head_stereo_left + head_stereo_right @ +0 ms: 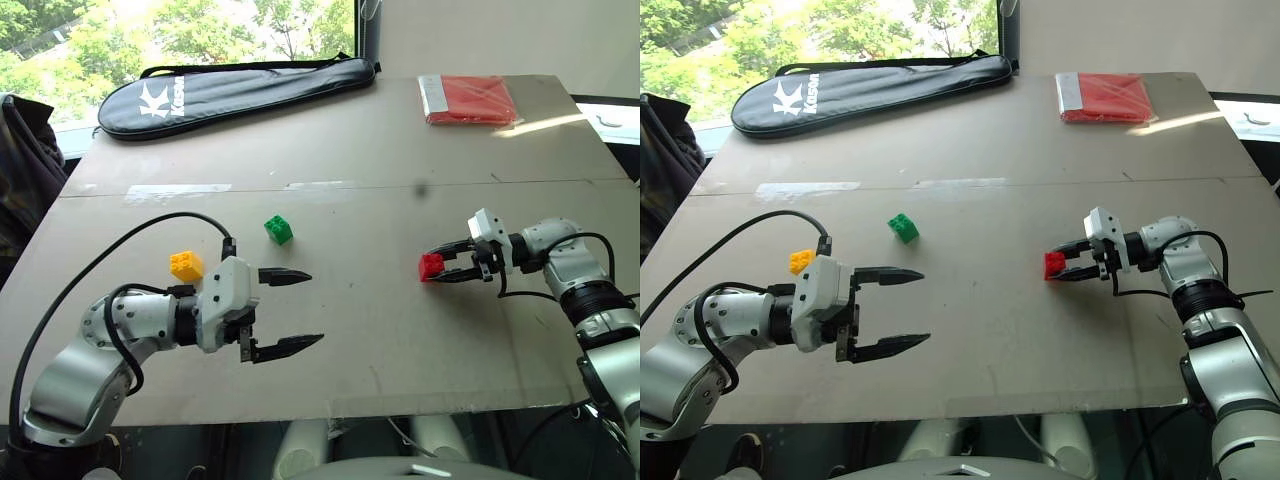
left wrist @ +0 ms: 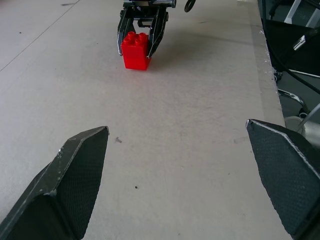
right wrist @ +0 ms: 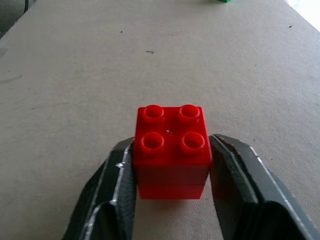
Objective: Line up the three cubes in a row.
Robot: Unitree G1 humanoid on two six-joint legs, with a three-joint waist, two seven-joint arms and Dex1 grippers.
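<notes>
Left tool (image 1: 290, 312) gaping, red cube (image 3: 172, 150) upright, studs up, between right tool (image 3: 172, 200) fingers

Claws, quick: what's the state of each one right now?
Left claw: open, holding nothing.
Right claw: fingers on both sides of the red cube; grip cannot be told.

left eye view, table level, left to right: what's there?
yellow cube → left gripper, open and empty → green cube → red cube → right gripper, its fingers on either side of the red cube.
</notes>
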